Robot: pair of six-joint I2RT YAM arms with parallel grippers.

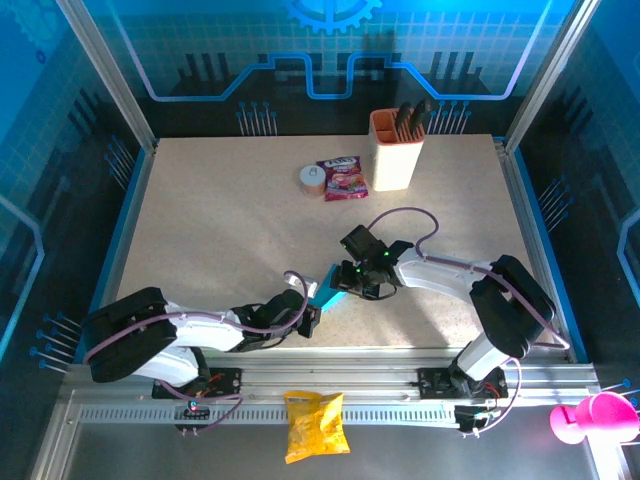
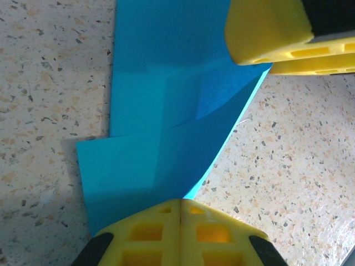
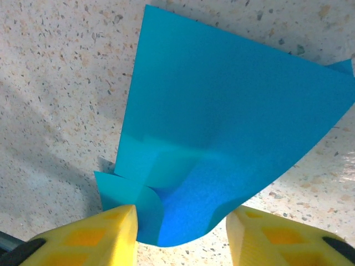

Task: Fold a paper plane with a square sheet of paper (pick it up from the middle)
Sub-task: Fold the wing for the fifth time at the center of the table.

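Mid-fold: the square sheet of paper (image 2: pixel 161 111), by the table's (image 1: pixel 220 230) near edge, shows creases but no dart; left gripper (image 2: pixel 180 206) pinches it, right gripper (image 3: pixel 182 213) straddles it, jaws apart

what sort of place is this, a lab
Most likely a robotics lab test cell: a speckled table fenced by metal frame posts and blue printed panels, with a left arm and a right arm bolted to a rail at its near edge, working a blue sheet of paper.
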